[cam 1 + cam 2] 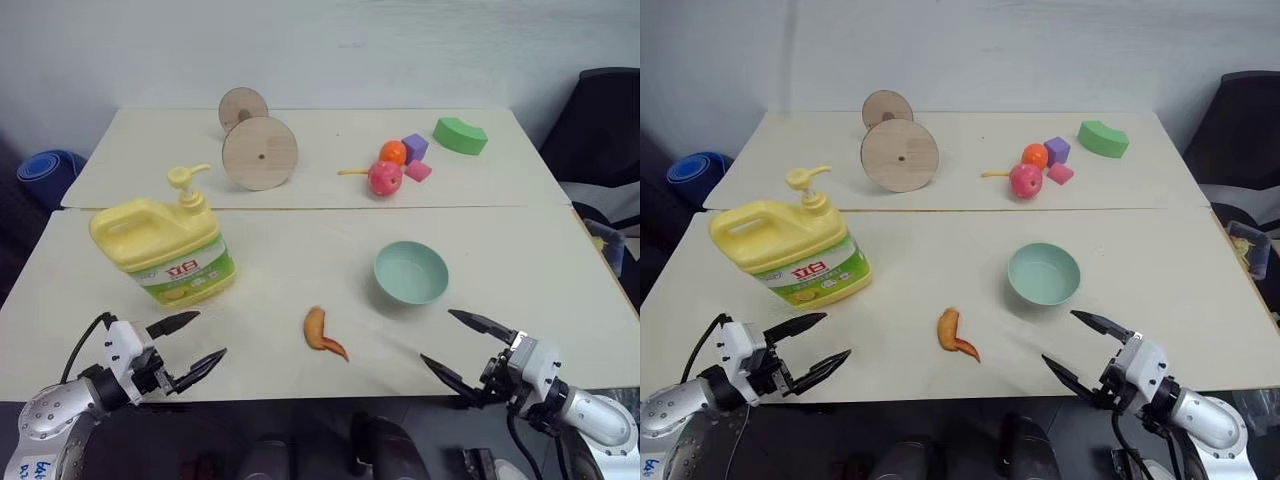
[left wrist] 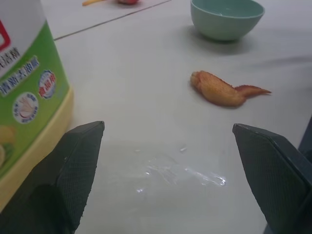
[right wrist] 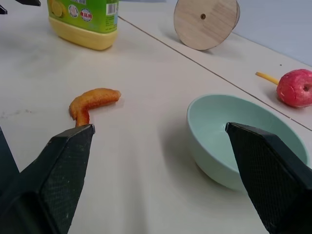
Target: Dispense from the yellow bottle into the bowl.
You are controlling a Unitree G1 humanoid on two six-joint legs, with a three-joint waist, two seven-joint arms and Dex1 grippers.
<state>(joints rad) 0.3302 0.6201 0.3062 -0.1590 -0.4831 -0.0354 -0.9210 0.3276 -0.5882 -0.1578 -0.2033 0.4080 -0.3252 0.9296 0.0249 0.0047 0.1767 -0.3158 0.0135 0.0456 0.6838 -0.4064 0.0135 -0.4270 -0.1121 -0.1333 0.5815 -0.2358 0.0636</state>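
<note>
Two grippers sit low in frame, fingers spread apart and empty: left gripper (image 1: 190, 345) below the yellow bottle (image 1: 165, 245), right gripper (image 1: 462, 347) below the bowl (image 1: 411, 271).

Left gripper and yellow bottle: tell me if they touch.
Apart. In the left eye view, bare table shows between the open left gripper and the yellow bottle.

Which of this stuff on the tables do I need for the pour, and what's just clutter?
Needed:
yellow bottle
bowl

Clutter:
orange chicken-wing toy
wooden spool
red apple
orange ball
purple block
pink block
green curved block
</note>
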